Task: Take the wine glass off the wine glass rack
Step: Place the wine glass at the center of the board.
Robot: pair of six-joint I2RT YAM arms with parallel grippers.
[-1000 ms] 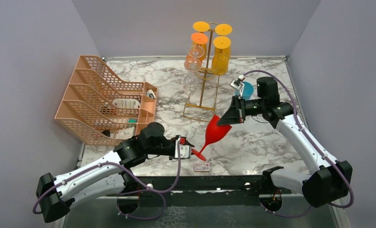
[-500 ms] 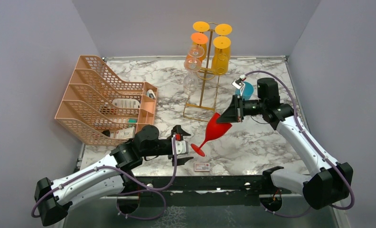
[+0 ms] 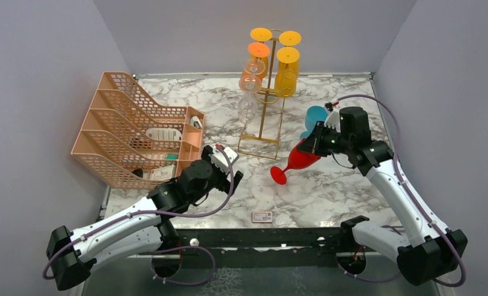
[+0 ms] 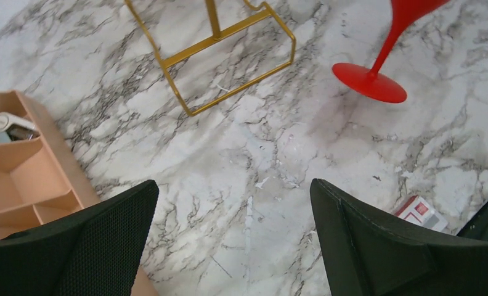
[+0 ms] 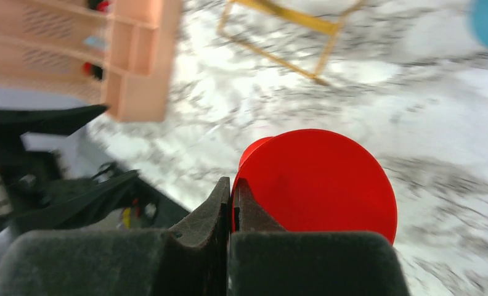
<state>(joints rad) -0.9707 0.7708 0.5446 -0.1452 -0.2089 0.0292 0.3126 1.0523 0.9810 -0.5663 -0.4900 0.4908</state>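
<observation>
The red wine glass [image 3: 298,160] hangs tilted clear of the rack, its foot [image 4: 370,83] low over the marble. My right gripper [image 3: 316,144] is shut on the bowl's rim [image 5: 318,179], one finger inside and one outside. The gold wine glass rack [image 3: 263,117] stands at the back centre, with orange, yellow and clear glasses hanging from its hooks. Its base frame [image 4: 229,61] shows in the left wrist view. My left gripper [image 3: 229,165] is open with nothing between its fingers [image 4: 377,246], left of the red glass and apart from it.
A peach mesh organiser [image 3: 134,132] stands at the left and shows again [image 4: 20,172] beside the left fingers. A blue glass [image 3: 315,116] sits just behind the right gripper. A small red-and-white card [image 3: 262,216] lies near the front edge.
My left gripper opened, let go of the red glass's foot and drew back to the left. My right gripper carried the glass to the right and tipped it more upright.
</observation>
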